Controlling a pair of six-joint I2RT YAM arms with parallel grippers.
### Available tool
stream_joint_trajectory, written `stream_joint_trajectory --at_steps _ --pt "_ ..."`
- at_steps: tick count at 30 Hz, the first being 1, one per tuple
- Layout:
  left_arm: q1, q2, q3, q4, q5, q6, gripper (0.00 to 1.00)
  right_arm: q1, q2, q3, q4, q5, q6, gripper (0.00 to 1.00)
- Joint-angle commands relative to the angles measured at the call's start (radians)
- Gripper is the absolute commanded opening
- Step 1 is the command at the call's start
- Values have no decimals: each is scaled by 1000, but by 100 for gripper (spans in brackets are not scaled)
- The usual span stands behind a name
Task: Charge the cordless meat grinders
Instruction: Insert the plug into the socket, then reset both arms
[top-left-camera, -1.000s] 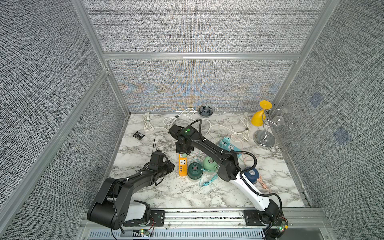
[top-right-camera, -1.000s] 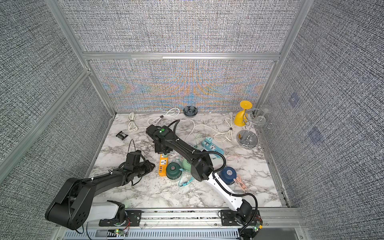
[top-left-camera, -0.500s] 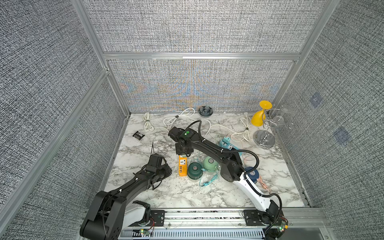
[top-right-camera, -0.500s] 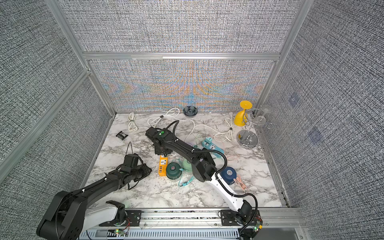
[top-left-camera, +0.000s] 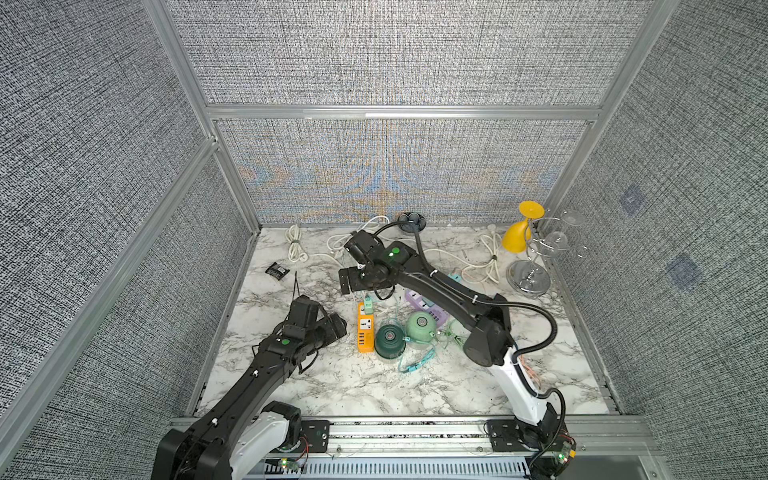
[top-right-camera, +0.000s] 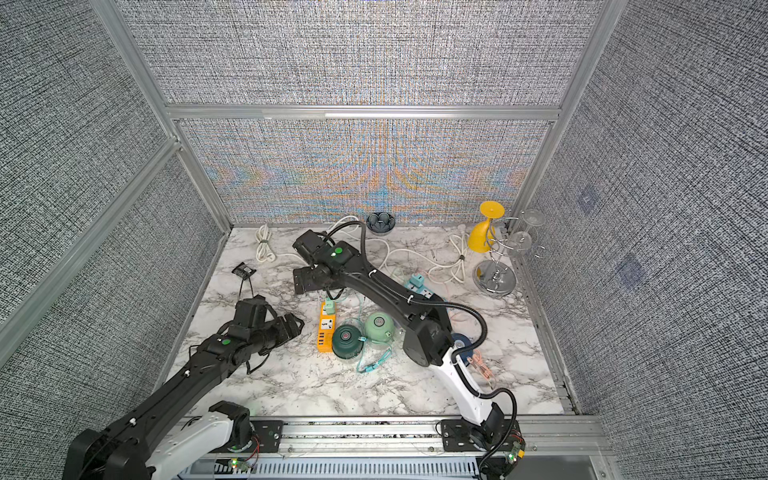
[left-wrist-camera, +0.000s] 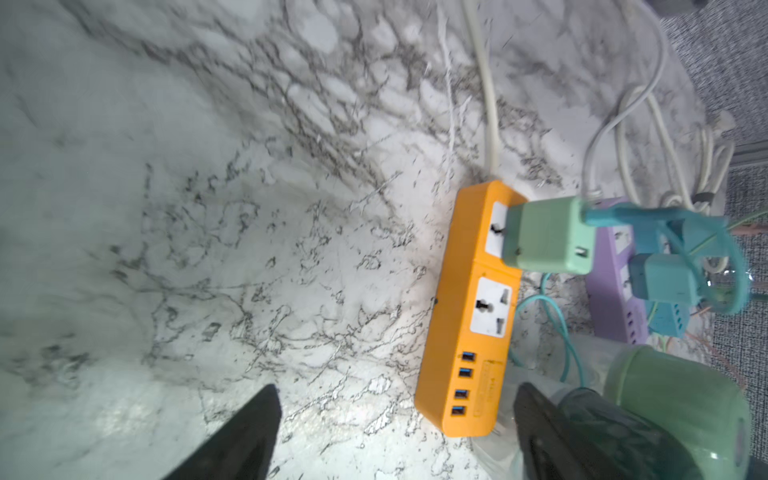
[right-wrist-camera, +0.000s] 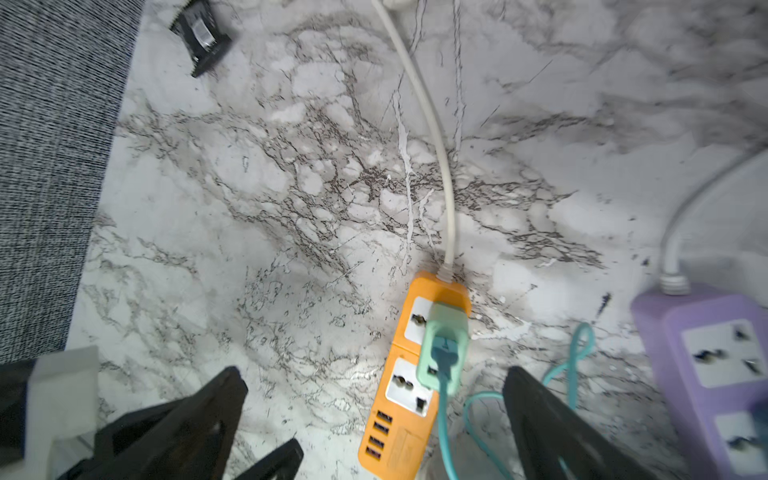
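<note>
Marble-patterned surface (top-left-camera: 332, 386) inside grey textile walls. Locate the cordless meat grinders near the middle:
- dark green dome-shaped grinder (top-left-camera: 390, 341), just beside the orange rectangular power strip (top-left-camera: 364, 328);
- mint green dome-shaped grinder (top-left-camera: 420, 327), next to it, toward the purple power strip (top-left-camera: 424, 305);
- navy blue grinder (top-right-camera: 460, 345), largely hidden behind the right arm's elbow.

Note the mint green plug adapter (right-wrist-camera: 442, 345) seated in the end socket of the orange strip, with a teal cable (right-wrist-camera: 444, 415) leading toward the grinders.

Confirm both grippers released. Left gripper (left-wrist-camera: 397, 390): spread wide at the USB end of the orange strip, grasping nothing. Right gripper (right-wrist-camera: 374, 374): spread wide above the adapter, grasping nothing.

Hazards, as judged:
- Snagging of the teal cable on a right finger during retreat. Likely result: adapter tilted or pulled from its socket.
- Contact between a left finger (left-wrist-camera: 536, 424) and the dark green grinder close against it. Likely result: grinder shoved, cable strained.
- Elbow sweep against the navy blue grinder, unseen from either wrist view.
- Tangled cable dragged along with any displaced grinder.
- Seating of cable ends in the grinder ports: cannot tell from these views. Treat as unconfirmed.
</note>
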Motion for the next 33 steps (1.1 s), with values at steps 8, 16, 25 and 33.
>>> stream_joint_trajectory --at_steps 8,16,25,33 --pt "-1 -225 128 40 -331 346 96 -6 -609 -593 332 386 -340 99" --pt "31 -188 -5 421 -626 668 99 -243 -1174 -1491 1082 530 -701 98" --pt "198 137 -199 728 -590 655 99 -573 -1329 -1918 1276 477 -732 99" --pt "243 326 -193 1023 -415 787 99 -771 -1241 -2101 1569 225 -648 99"
